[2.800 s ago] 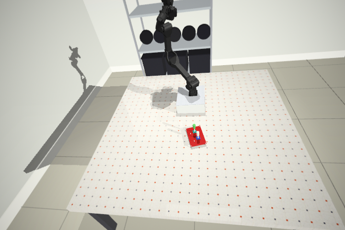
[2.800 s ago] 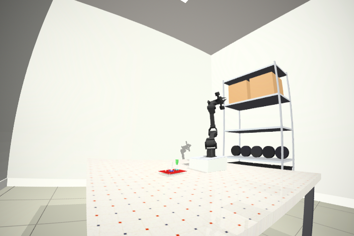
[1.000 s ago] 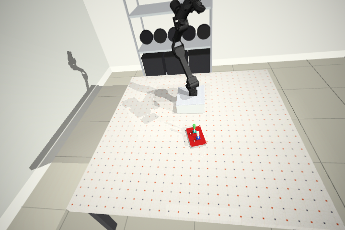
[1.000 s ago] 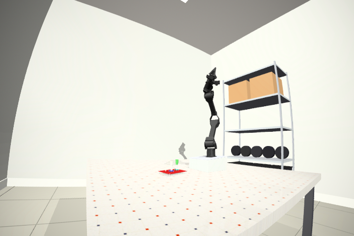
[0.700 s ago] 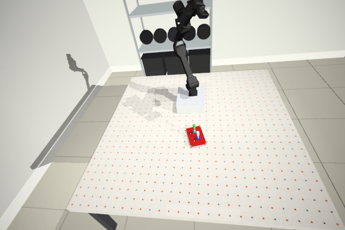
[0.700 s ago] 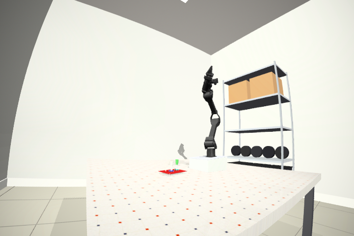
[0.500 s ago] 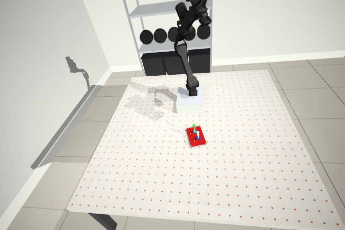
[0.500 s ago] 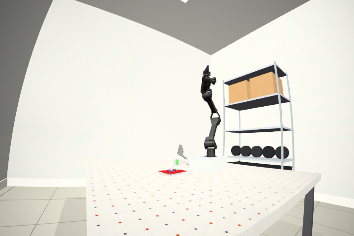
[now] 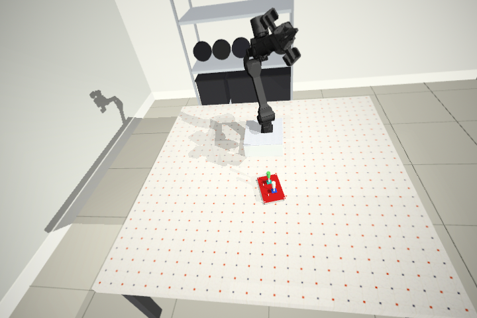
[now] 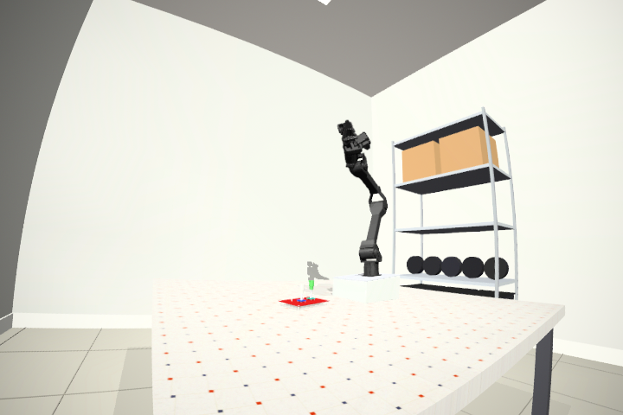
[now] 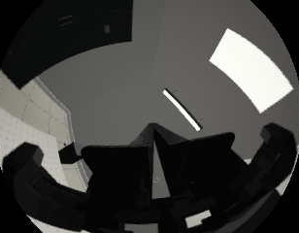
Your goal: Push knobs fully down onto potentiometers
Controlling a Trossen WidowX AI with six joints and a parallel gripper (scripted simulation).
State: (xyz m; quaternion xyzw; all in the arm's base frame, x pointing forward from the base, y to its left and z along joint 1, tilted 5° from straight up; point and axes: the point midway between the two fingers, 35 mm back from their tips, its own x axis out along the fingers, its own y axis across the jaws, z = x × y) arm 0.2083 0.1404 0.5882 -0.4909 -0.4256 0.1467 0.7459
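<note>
Two knobs, one green and cylindrical [image 9: 267, 174] [image 10: 311, 284], one white and cylindrical [image 9: 273, 184], stand raised above the red rectangular circuit board [image 9: 276, 197] [image 10: 299, 303]. The board is on the white, dotted desk [image 9: 246, 240] [image 10: 272, 342], in front of the pale block-shaped base [image 9: 252, 150] [image 10: 347, 290]. The black two-fingered claw [image 11: 152, 126] is pressed together, high above the desk, well apart from both knobs.

circuit board [image 9: 267, 197] [image 10: 292, 302] on table [image 9: 216, 232] [image 10: 272, 352], arm [image 9: 260, 88] [image 10: 374, 222] on block [image 9: 263, 150] [image 10: 349, 290], shelf [image 9: 185, 44] [image 10: 493, 195] behind
</note>
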